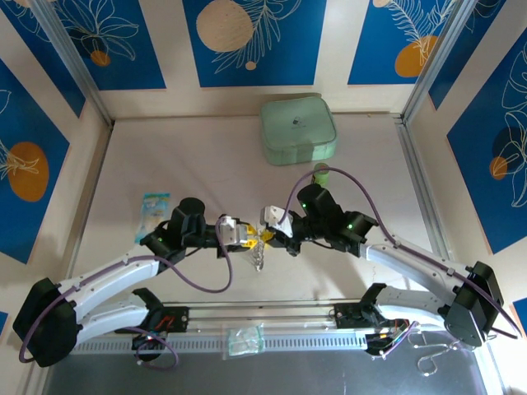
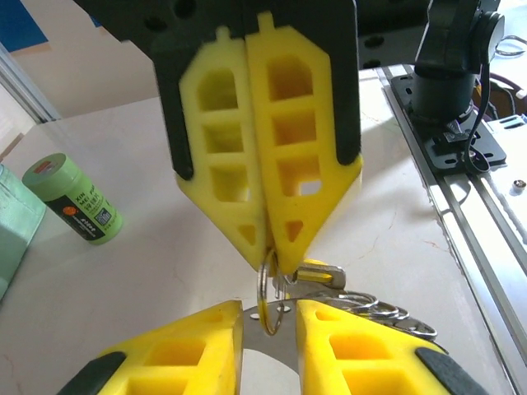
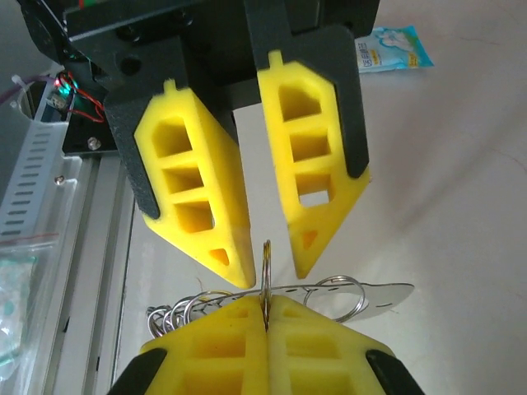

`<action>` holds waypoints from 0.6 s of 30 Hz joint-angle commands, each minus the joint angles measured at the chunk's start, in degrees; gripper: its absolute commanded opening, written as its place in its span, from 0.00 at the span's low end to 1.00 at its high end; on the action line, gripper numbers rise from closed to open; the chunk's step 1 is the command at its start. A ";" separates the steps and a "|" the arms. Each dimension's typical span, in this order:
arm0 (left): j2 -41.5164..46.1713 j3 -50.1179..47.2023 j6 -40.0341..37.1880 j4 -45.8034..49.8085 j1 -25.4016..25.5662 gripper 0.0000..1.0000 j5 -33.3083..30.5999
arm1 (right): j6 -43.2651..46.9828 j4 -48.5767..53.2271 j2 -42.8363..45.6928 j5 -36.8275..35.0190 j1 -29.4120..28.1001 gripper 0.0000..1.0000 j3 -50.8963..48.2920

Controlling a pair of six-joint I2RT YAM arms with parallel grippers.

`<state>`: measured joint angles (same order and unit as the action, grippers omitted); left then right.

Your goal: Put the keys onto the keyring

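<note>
Over the pale table (image 1: 206,156), our right gripper (image 3: 266,306) pinches a thin silvery keyring (image 3: 266,263); our barely-open, empty left gripper (image 2: 270,311) could dislodge it.

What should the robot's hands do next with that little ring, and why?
Probably the left gripper should gently close. The right gripper is shut on the small metal ring, holding it on edge, and the ring's free edge stands in the gap between the left gripper's open fingers. Closing there would likely steady the ring from both sides.

pale green case (image 1: 298,130); green cylinder (image 2: 72,197) near it; blue packet (image 1: 154,207) left
</note>
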<state>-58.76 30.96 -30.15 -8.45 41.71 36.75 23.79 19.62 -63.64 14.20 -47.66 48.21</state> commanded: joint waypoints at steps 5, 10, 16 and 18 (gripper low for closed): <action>-0.76 2.63 -1.23 1.67 0.34 0.18 0.25 | 5.82 12.96 -5.09 -4.16 -2.84 0.00 8.28; -0.65 2.66 -1.55 2.03 0.38 0.07 0.40 | 7.52 15.51 -6.73 -5.15 -3.79 0.00 11.32; -0.44 2.87 -1.58 2.17 0.36 0.00 0.83 | 6.35 13.98 -5.44 -3.54 -2.93 0.04 10.49; 0.03 2.34 -1.08 1.20 0.39 0.00 1.00 | 4.08 10.47 -3.00 -1.14 -1.27 0.21 7.69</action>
<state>-59.35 31.99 -30.55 -6.55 41.80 37.15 29.54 32.08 -69.78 8.84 -50.17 57.87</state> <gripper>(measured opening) 0.043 0.171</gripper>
